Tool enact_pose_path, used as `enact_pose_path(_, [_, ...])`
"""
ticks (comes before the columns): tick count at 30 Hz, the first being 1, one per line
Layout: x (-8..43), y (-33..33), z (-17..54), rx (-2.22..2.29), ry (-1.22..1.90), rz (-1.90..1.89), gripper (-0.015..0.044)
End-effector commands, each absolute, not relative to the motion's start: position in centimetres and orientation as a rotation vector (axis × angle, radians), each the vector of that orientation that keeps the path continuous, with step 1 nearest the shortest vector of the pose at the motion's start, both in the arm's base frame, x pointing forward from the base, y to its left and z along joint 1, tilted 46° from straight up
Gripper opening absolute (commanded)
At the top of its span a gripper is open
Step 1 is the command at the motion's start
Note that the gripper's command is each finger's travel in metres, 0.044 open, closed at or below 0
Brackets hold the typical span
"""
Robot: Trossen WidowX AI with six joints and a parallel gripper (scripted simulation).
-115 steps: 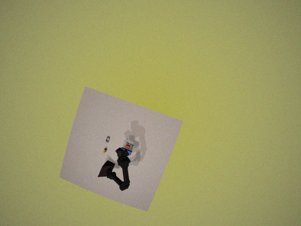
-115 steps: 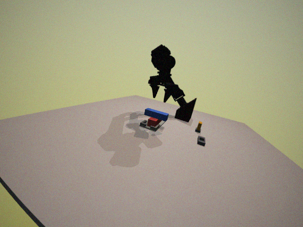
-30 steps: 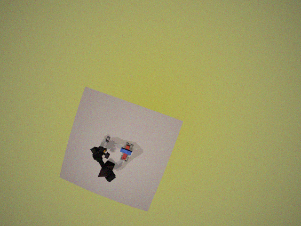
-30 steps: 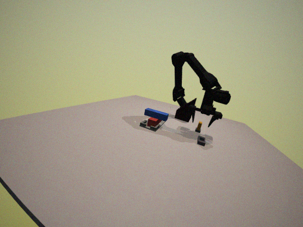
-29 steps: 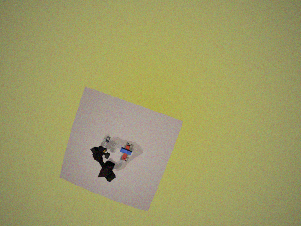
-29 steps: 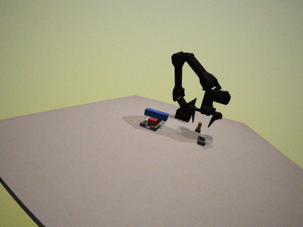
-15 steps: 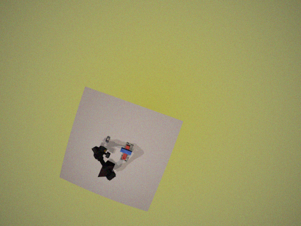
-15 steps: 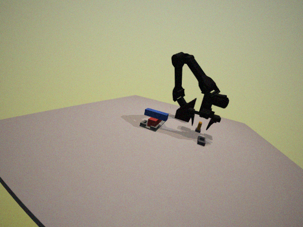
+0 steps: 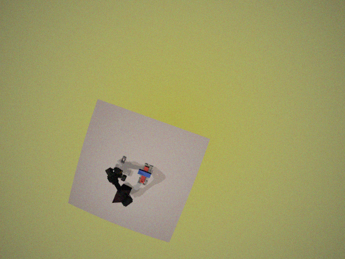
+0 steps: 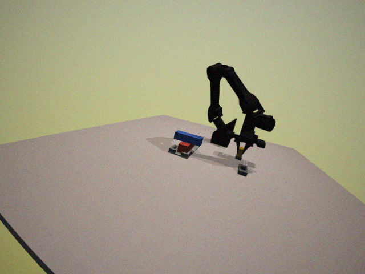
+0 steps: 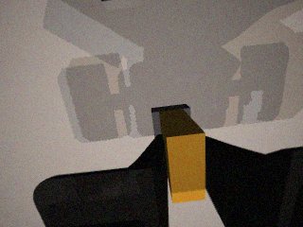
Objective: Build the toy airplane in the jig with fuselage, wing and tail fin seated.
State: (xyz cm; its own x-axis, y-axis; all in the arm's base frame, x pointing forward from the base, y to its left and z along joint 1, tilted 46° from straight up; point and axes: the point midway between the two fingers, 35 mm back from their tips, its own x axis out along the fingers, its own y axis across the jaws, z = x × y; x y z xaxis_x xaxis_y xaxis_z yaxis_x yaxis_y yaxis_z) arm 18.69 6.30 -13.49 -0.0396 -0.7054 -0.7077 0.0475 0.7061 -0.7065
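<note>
One yellow fin between the claw's fingers.

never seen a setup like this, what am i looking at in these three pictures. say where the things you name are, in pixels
The black machine is a robot arm (image 9: 116, 186) (image 10: 240, 88), bending down to a two-fingered claw (image 10: 239, 155) (image 11: 174, 138).

One picture looks down from above, one from the side, and one from beside the claw.

On the pale table (image 9: 125, 125) (image 10: 147, 206) sits a grey cradle (image 9: 145, 182) (image 10: 187, 155) with the red plane body (image 9: 142, 179) (image 10: 185, 146) in it and the blue wing (image 9: 144, 173) (image 10: 188, 137) across the top. A small dark holder (image 9: 123, 159) (image 10: 242, 170) stands apart.

The claw has closed on the yellow piece (image 10: 240, 151) (image 11: 186, 163), probably the tail fin, which is not yet on the plane.
</note>
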Motion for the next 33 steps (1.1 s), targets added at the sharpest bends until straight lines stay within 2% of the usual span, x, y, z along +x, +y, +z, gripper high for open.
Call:
enact_pose_path(1, [18.7,6.2,-13.5,-0.574,1.498,-0.661,0.002])
enact_pose_path(4, [18.7,6.2,-13.5,-0.574,1.498,-0.661,0.0])
enact_pose_path(33, [19.6,11.8,-8.7,-0.554,1.506,-0.668,0.0])
